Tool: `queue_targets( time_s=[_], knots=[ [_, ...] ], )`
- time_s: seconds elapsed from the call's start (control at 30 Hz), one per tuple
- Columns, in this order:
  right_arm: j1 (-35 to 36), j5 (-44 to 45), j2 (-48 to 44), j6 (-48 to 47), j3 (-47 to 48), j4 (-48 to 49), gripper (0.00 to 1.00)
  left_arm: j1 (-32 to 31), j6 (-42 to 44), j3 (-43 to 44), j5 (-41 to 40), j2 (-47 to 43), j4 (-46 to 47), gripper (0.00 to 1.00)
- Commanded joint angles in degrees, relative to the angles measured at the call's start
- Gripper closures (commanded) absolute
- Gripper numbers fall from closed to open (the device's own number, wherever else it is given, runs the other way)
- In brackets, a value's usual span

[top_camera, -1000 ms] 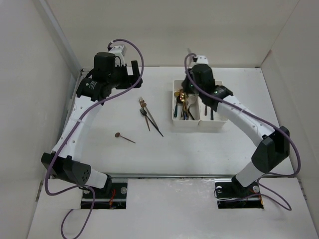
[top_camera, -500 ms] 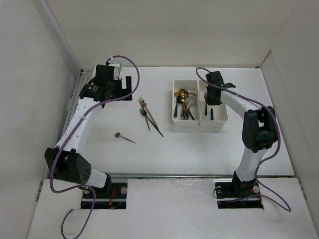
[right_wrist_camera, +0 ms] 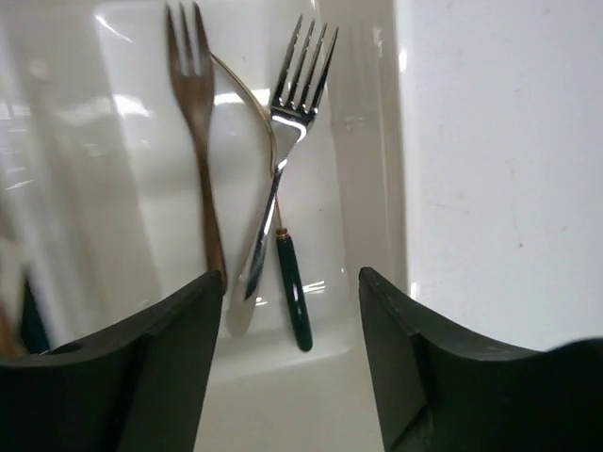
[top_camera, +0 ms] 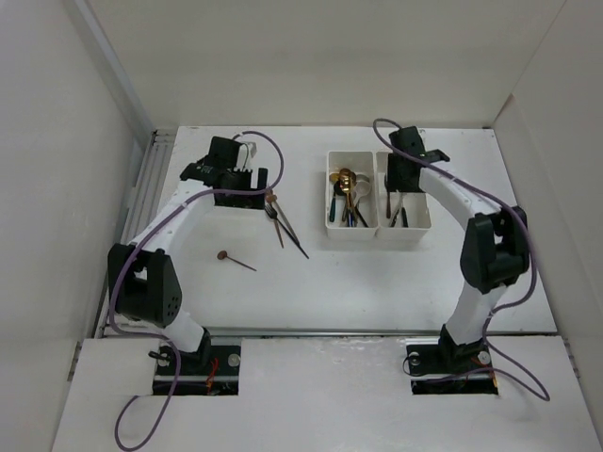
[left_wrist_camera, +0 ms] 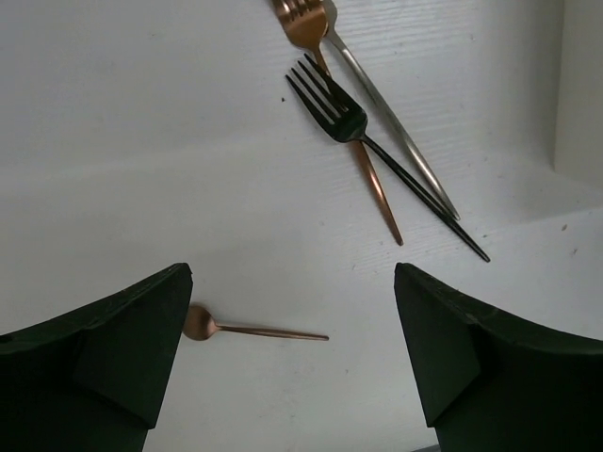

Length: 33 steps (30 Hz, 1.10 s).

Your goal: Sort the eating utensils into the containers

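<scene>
- The left bin (top_camera: pixel 350 234), just off tabletop (top_camera: pixel 377 282) centre toward 1 o'clock, holds a heap of utensils (top_camera: pixel 347 188), a gold spoon on top.
- The right bin (top_camera: pixel 403 235), joined at its 3 o'clock side, holds forks, among them a wooden fork (right_wrist_camera: pixel 198 122) and a silver fork (right_wrist_camera: pixel 300 85).
- The right pincer (right_wrist_camera: pixel 290 275) hangs over the right bin, fingers apart, nothing between them.
- Unsorted on the tabletop are three forks (left_wrist_camera: pixel 332 105) crossed at 9 o'clock and a copper spoon (left_wrist_camera: pixel 254 330) at 8 o'clock.
- The left pincer (left_wrist_camera: pixel 292 301) hovers above these, fingers apart and empty.
- Sorting looks mostly done, with four pieces left to bin.
</scene>
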Motion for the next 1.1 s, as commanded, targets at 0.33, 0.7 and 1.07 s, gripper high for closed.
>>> queue_targets(
  time_s=[0.33,0.7,1.07],
  knots=[
    [39.6,-12.4,-0.8,1.1,8.2,10.1,0.22,23.9,-8.4,-5.4,-12.1,-6.7,1.8,0.11],
    [51.0,-14.3,31.7,-2.9,42.5,3.6,0.17,42.2,-10.3,-6.0,-4.8,-7.8,1.3,0.11],
    [51.0,-11.0,39.1,-0.6,42.5,4.2,0.2,42.2,-10.3,-4.9,-2.0,-7.3,1.3,0.11]
  ],
)
